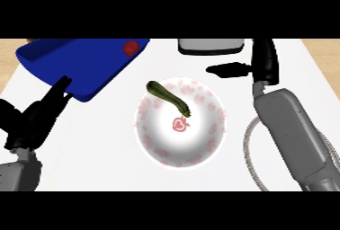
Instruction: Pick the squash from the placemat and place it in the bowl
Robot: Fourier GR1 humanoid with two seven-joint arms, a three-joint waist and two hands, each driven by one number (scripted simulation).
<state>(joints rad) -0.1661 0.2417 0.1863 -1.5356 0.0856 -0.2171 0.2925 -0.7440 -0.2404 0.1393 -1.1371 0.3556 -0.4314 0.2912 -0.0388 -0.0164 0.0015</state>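
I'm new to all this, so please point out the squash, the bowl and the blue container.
squash [168,97], head view, middle of its dark green body.
bowl [203,155], head view, lower right of its patterned rim.
blue container [79,58], head view, its inner floor.

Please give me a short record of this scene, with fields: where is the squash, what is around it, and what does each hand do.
squash: dark green squash lying in the white bowl, toward its upper left side
bowl pattern: pink marks, red motif near the middle
other things: blue bin at upper left; grey object at the top edge
right hand: right hand above and right of the bowl, holding nothing, apart from the squash
left hand: left hand at the left edge, fingers straight, beside the bin
task state: squash appears placed
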